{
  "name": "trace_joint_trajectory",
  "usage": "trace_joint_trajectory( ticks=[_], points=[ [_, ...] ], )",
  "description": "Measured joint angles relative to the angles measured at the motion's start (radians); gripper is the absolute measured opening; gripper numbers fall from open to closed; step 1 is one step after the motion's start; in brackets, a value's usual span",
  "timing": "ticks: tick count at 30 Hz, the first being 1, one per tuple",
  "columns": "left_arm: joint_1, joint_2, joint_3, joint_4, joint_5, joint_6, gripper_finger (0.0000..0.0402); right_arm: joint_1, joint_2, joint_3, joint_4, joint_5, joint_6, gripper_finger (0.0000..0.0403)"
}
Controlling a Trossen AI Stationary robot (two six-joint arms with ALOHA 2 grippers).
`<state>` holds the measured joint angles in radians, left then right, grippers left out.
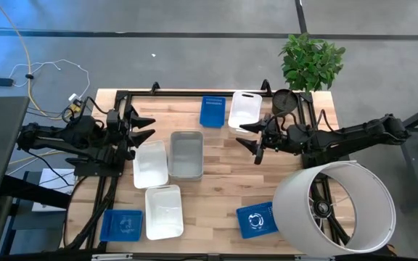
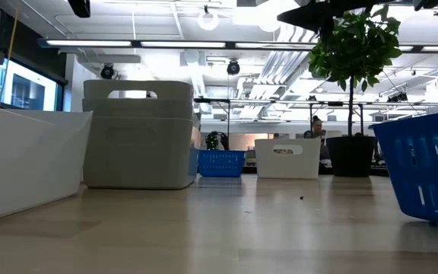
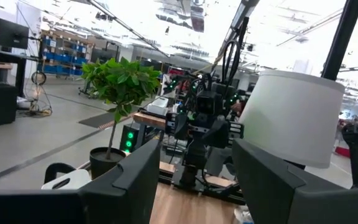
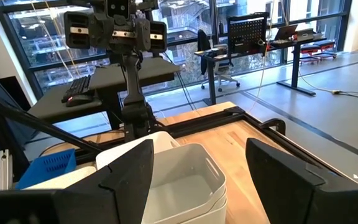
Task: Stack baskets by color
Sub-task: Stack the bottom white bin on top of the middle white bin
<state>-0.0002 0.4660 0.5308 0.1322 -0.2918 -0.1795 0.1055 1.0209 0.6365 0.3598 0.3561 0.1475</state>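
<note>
Baskets spread on the table point(image 1: 216, 181)
A big white cylinder point(image 1: 336, 210) crowds the near right; white, grey point(image 1: 186, 155) and blue baskets point(image 1: 212, 112) lie apart. Left gripper point(image 1: 145, 125) and right gripper point(image 1: 249, 135) both stand part open, empty.

Large white cylinder point(image 1: 336, 210) covers the tabletop's point(image 1: 216, 181) near right corner and ends just above the overhead picture's bottom edge. At table height, blue basket point(image 2: 424, 167) is cropped right, white basket point(image 2: 21, 160) cropped left.

Potted plant point(image 3: 118, 84), big white cylinder point(image 3: 296, 115), perhaps a white basket point(image 3: 67, 180) below.
</note>
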Motion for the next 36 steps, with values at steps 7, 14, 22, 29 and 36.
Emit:
trace_joint_trajectory(
  ticks=[7,14,22,29,36],
  points=[
    [0.000,0.000,0.000,0.000,0.000,0.000,0.0188,0.000,0.000,0.000,-0.004,0.000,0.000,0.0243],
    [0.000,0.000,0.000,0.000,0.000,0.000,0.0188,0.000,0.000,0.000,-0.004,0.000,0.000,0.0243],
    [0.000,0.000,0.000,0.000,0.000,0.000,0.0188,0.000,0.000,0.000,-0.004,0.000,0.000,0.0243],
    [0.000,0.000,0.000,0.000,0.016,0.000,0.0188,0.000,0.000,0.000,-0.004,0.000,0.001,0.0243],
    [0.000,0.000,0.000,0.000,0.023,0.017,0.0188,0.000,0.000,0.000,-0.004,0.000,0.001,0.0243]
  ],
)
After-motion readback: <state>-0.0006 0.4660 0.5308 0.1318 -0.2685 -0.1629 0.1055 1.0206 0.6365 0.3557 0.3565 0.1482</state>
